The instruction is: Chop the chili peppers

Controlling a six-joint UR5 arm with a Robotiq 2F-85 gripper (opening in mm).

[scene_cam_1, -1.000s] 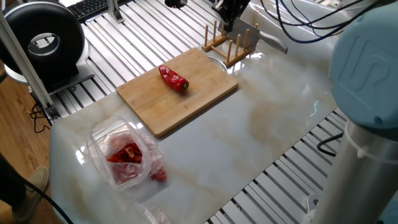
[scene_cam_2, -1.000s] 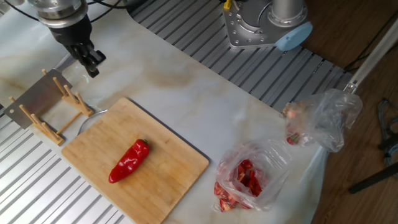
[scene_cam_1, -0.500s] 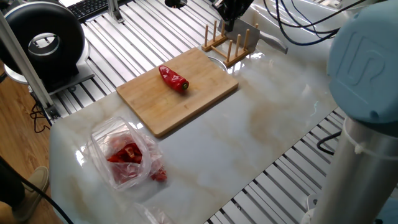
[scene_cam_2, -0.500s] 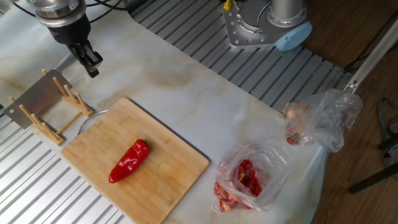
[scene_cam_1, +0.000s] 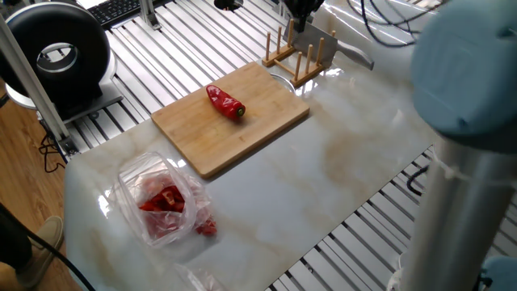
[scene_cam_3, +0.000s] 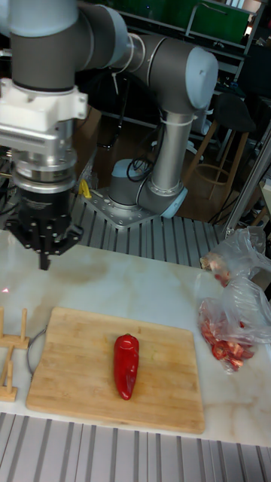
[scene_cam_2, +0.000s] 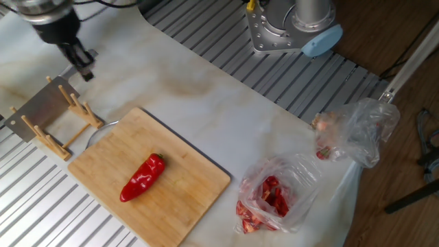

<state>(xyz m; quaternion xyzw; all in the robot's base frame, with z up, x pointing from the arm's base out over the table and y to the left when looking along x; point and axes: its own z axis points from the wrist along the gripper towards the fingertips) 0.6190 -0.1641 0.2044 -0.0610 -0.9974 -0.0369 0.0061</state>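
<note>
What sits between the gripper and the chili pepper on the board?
In the other fixed view, the gripper hangs over the wooden rack; between it and the chili pepper lie the rack's edge and bare cutting board.

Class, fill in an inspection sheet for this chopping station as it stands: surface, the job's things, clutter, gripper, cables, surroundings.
Surface: pale marble-look table top on a slatted metal bench; a bamboo cutting board lies on it.
Job's things: one whole red chili pepper lies uncut on the board; a cleaver stands in a wooden rack beside the board.
Clutter: clear plastic bag with red pieces, and a second crumpled bag near the table's edge.
Gripper: gripper hangs above the rack, holding nothing; the jaws are closed.
Cables: black cables trail behind the rack.
Surroundings: a black round device and a keyboard on the bench.
</note>
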